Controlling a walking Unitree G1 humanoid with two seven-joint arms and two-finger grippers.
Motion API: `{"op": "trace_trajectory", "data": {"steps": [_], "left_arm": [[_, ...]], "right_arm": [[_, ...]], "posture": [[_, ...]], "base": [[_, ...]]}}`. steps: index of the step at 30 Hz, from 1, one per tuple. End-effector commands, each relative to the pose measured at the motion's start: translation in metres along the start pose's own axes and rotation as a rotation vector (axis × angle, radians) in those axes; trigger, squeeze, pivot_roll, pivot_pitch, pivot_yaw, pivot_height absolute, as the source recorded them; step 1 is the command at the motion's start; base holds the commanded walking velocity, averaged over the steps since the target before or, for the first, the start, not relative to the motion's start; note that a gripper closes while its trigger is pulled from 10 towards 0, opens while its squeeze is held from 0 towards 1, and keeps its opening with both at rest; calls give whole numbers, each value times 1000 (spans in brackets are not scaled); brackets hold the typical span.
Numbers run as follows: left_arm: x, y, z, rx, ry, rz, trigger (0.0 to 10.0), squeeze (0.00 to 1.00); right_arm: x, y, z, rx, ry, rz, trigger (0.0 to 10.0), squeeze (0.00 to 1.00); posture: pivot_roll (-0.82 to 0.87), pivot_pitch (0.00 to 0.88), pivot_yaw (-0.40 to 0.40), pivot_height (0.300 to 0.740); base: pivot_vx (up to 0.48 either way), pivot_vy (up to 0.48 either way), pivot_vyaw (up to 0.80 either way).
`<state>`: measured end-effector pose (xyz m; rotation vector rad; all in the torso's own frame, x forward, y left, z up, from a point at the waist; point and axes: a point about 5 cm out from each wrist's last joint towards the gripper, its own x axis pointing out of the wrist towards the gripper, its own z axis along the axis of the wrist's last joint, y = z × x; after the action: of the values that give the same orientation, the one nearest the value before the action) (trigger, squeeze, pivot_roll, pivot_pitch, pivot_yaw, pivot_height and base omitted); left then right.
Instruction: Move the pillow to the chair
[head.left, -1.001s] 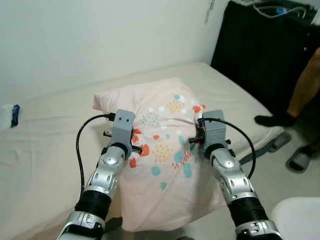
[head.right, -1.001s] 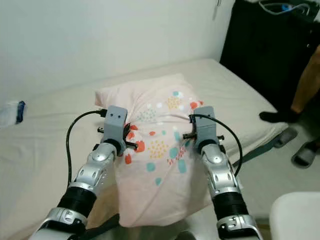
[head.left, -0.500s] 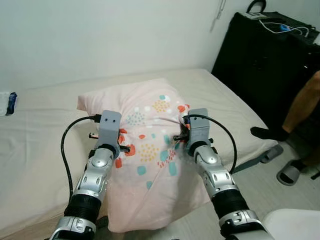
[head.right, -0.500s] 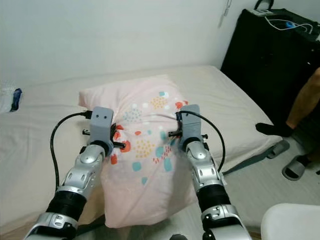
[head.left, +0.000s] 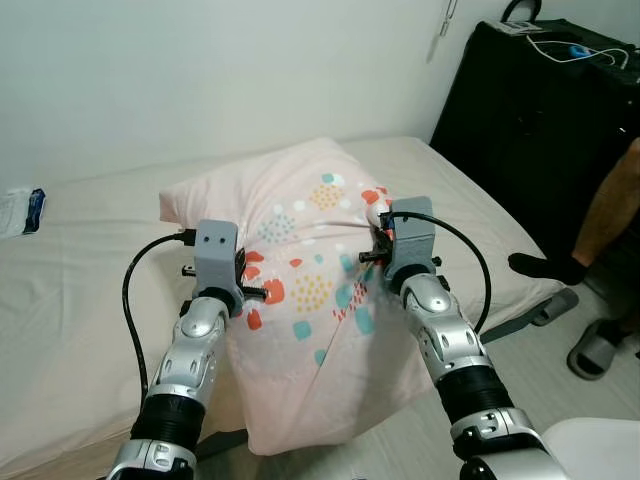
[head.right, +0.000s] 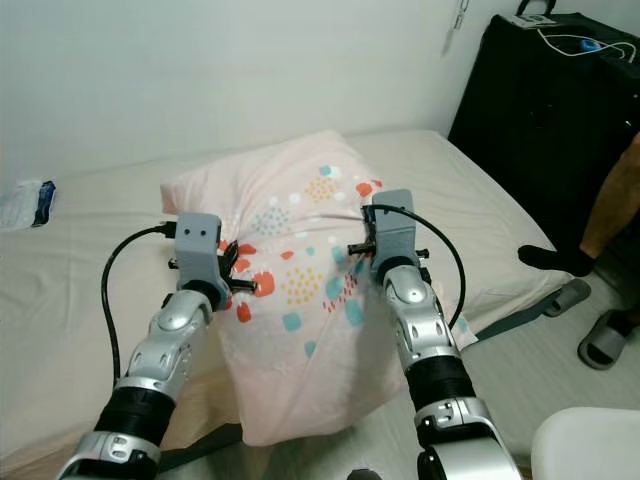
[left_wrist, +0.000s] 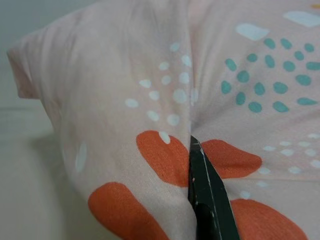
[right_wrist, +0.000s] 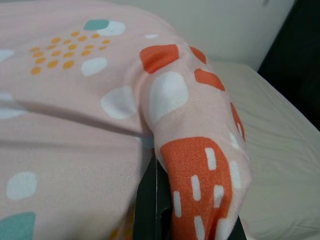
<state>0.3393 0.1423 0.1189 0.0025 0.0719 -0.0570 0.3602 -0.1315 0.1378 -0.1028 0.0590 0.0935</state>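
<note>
Now the pillow, pale pink with orange, teal and white patches, hangs between the two arms at the near edge of the bed, its far end a little higher than half a second ago and its lower end drooping past the mattress edge toward the floor. The left tool is clenched on a fold of the pillow's left side; the left wrist view shows one black finger pressed into a crease in the fabric beside an orange blotch. The right tool grasps the pillow's right side just below an orange-patched corner, and in the right wrist view a dark finger is tucked under a bunched fold of cloth. Compared with the earlier frame, the right arm sits a little higher, and the pillow's top corner stands taller. A small white packet lies on the bed well to the left of the pillow. To the right of the bed stands a black cabinet, and a person's leg shows beside it, near a grey slipper on the floor.
</note>
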Motion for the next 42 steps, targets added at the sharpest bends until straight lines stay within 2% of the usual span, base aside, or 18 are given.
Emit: {"op": "trace_trajectory", "data": {"steps": [1, 4, 7, 10, 12, 14, 16, 19, 20, 22, 23, 27, 33, 40, 42], "left_arm": [[1, 5, 11, 12, -52, -2, 10000, 0], [0, 4, 10, 17, -52, -9, 10000, 0], [-1, -3, 6, 58, -50, -32, 10000, 0], [0, -9, 8, 65, -60, -45, 10000, 0], [0, -9, 8, 65, -60, -45, 10000, 0], [1, -10, 12, 39, -68, -41, 10000, 0], [0, -9, 13, 31, -70, -32, 10000, 0], [-2, -10, 10, -9, -60, -14, 10000, 0], [-3, -10, 7, -47, -52, -1, 10000, 0], [-3, -10, 7, -47, -52, -1, 10000, 0], [-5, -9, 4, -76, -30, 27, 10000, 0], [-6, -4, 2, -70, -19, 69, 10000, 0], [-7, 0, 10, -17, -54, 62, 10000, 0], [-9, -4, 14, -12, -66, 57, 10000, 0], [-10, -8, 16, 4, -72, 46, 10000, 0]], "right_arm": [[1, 1, 6, 7, -40, -3, 10000, 0], [0, 3, 4, 9, -38, -4, 10000, 0], [-7, -4, -5, 5, -18, -51, 10000, 0], [-11, -13, -12, 10, -4, -99, 10000, 0], [-11, -13, -12, 10, -4, -99, 10000, 0], [-11, -14, -12, 20, -14, -101, 10000, 0], [-11, -13, -10, 20, -27, -94, 10000, 0], [-13, -14, -7, 19, -43, -89, 10000, 0], [-14, -16, -6, 20, -48, -89, 10000, 0], [-14, -16, -6, 20, -48, -89, 10000, 0], [-16, -20, -5, 32, -54, -99, 10000, 0], [-20, -25, -6, 62, -47, -102, 10000, 0], [-19, -14, 3, 61, -52, -69, 10000, 0], [-14, -10, 2, 62, -43, -36, 10000, 0], [-13, -9, 0, 29, -31, -20, 10000, 0]], "posture": [[-20, 29, -79, 740], [-26, 28, -80, 740], [-24, 4, -83, 740], [-14, 21, -96, 740], [-14, 21, -96, 740], [-32, 55, -78, 740], [-42, 53, -65, 740], [-48, 52, -60, 740], [-45, 51, -57, 740], [-45, 51, -57, 740], [-40, 53, -55, 740], [-33, 52, -49, 740], [-27, 56, -58, 740], [-22, 52, -58, 740], [-15, 56, -60, 740]], "base": [[0, 0, 0], [0, 0, 0], [0, 0, 0], [0, 0, 0], [0, 0, 0], [0, 0, 0], [0, 0, 0], [0, 0, 0], [0, 0, 0], [0, 0, 0], [0, 0, 0], [0, 0, 0], [0, 0, 0], [0, 0, -114], [0, 0, -800]]}}
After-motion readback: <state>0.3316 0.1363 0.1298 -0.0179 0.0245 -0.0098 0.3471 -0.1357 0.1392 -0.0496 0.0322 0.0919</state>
